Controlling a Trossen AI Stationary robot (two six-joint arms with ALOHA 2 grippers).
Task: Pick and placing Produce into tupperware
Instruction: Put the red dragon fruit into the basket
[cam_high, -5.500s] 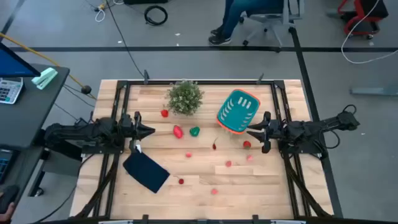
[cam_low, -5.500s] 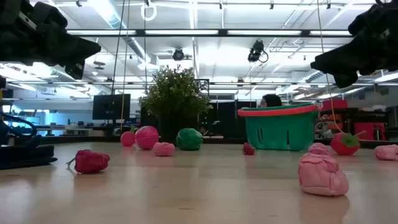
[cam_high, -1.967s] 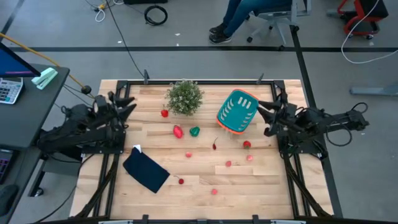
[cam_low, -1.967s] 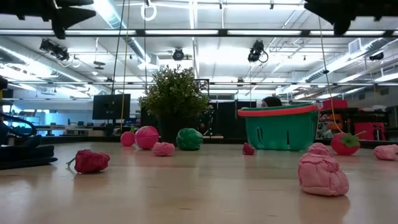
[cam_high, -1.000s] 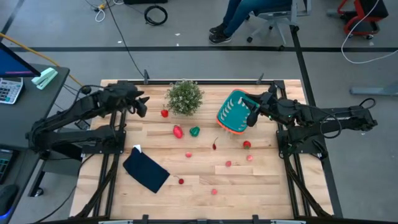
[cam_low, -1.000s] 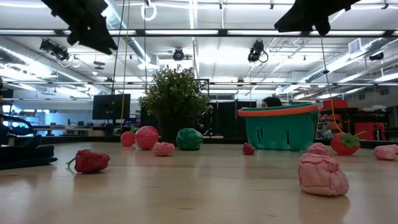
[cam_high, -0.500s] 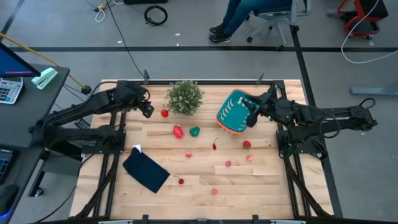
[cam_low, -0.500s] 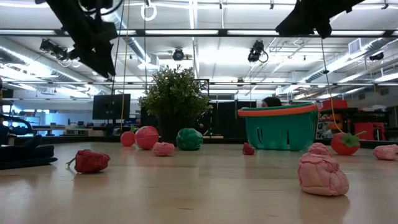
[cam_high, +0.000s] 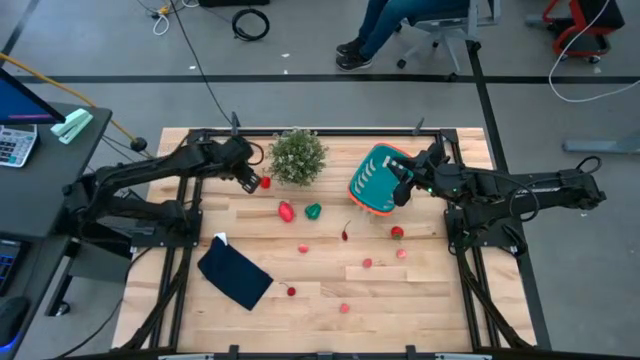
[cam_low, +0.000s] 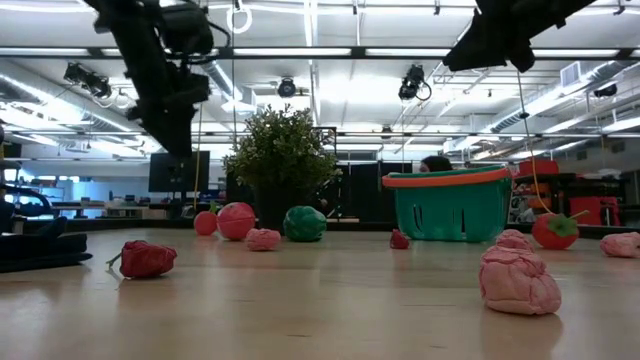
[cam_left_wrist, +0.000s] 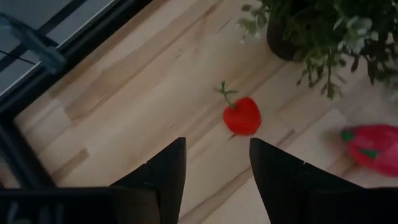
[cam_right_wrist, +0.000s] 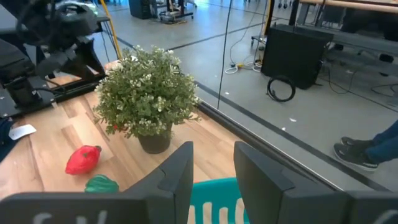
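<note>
Where the pale plank table ends, grey floor and a lit open workroom begin; a seated person's legs show beyond the far edge. One teal basket with an orange-red rim stands upright near the right far corner, one potted plant stands mid-far, and one navy cloth lies near the left front. I count ten produce pieces from above: nine red or pink, one green. The front half stays mostly bare. The left gripper hangs just beside the small red fruit left of the plant, fingers apart and empty. The right gripper hovers over the basket's rim, fingers parted, holding nothing.
</note>
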